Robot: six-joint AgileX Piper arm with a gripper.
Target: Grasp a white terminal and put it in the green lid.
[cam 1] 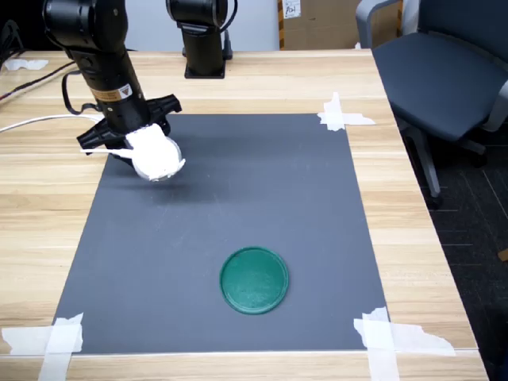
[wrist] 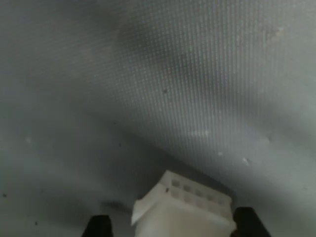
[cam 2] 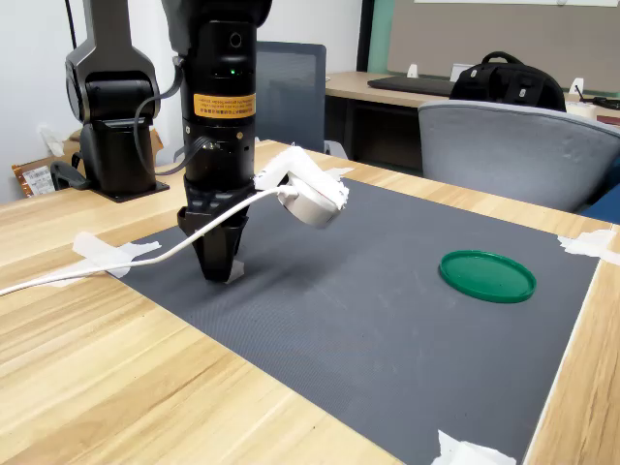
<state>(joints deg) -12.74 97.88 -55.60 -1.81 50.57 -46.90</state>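
The white terminal (wrist: 183, 205) is a small moulded plastic block with a row of square cells along its upper face and ridged corners. In the wrist view it sits between the 2 dark fingertips (wrist: 249, 222) of the gripper (wrist: 173, 227), which stand open just above the finely woven grey mat (wrist: 197, 89). In the second exterior view the black fingers taper to a point at the gripper (cam 2: 219, 263) tip, open just above the mat's (cam 2: 387, 329) surface, near the mat's far corner on the second exterior view's left.

The green lid (cam 2: 486, 276) is a flat, smooth round disc with a low raised rim, lying well apart from the gripper, toward the second exterior view's right. In the first exterior view the lid (cam 1: 254, 280) lies near the mat's (cam 1: 238, 198) lower edge.

White tape strips (cam 1: 341, 115) hold the mat's corners to the light wooden table (cam 1: 429, 262). A rounded white camera housing (cam 2: 310, 194) juts from the glossy black arm (cam 2: 221, 116).
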